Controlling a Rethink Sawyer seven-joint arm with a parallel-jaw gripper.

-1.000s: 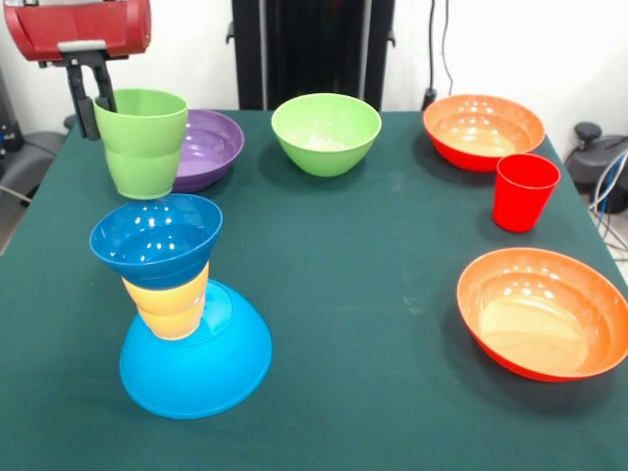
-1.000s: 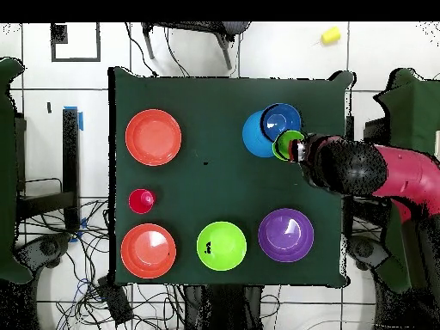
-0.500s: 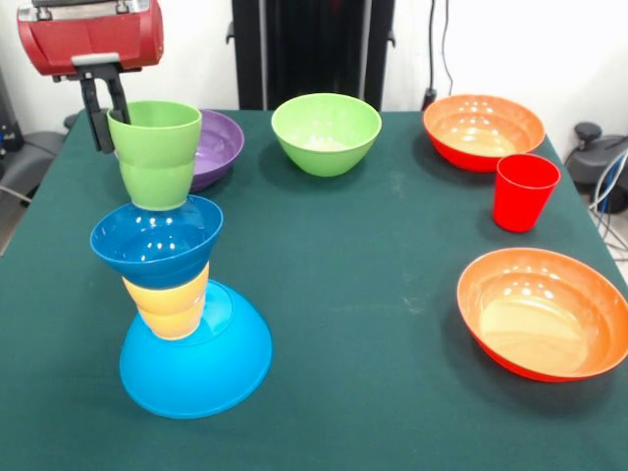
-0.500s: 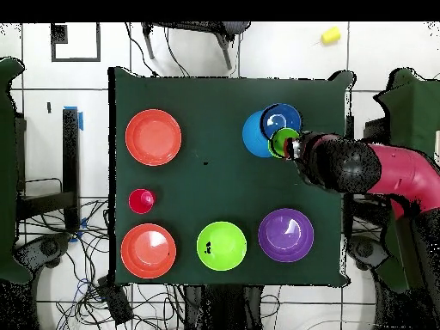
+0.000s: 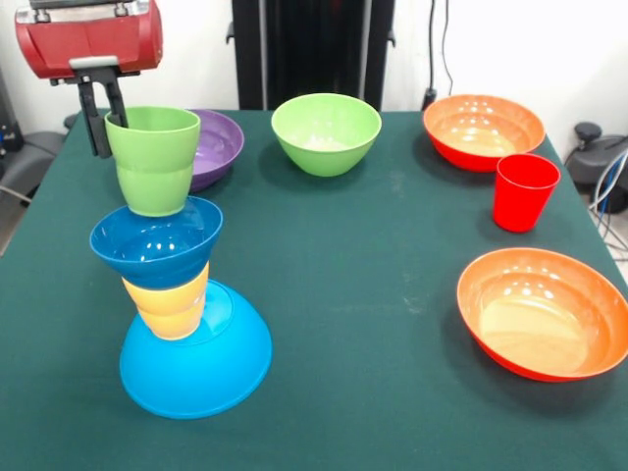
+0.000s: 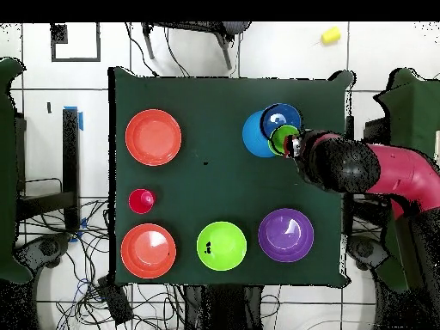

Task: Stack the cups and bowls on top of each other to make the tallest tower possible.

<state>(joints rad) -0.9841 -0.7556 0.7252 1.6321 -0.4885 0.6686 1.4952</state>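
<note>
The tower stands at the front left: an upturned light-blue bowl (image 5: 211,373) (image 6: 252,137), a yellow cup (image 5: 169,304) on it, and a small dark-blue bowl (image 5: 147,263) (image 6: 277,114) on top. My gripper (image 5: 108,132) (image 6: 293,146) is shut on the rim of a green cup (image 5: 152,167) (image 6: 284,138). It holds the cup upright, with its base down at the dark-blue bowl's rim. Whether the base touches the bowl is hidden. A red cup (image 5: 523,191) (image 6: 141,201) stands alone at the right.
A purple bowl (image 5: 218,147) (image 6: 285,235) sits just behind the held cup. A green bowl (image 5: 326,132) (image 6: 222,245) is at the back middle. Two orange bowls (image 5: 483,130) (image 5: 545,312) lie at the right, near the red cup.
The gripper moved the green cup only slightly, over the dark-blue bowl. The tower and the other dishes have stayed put.
</note>
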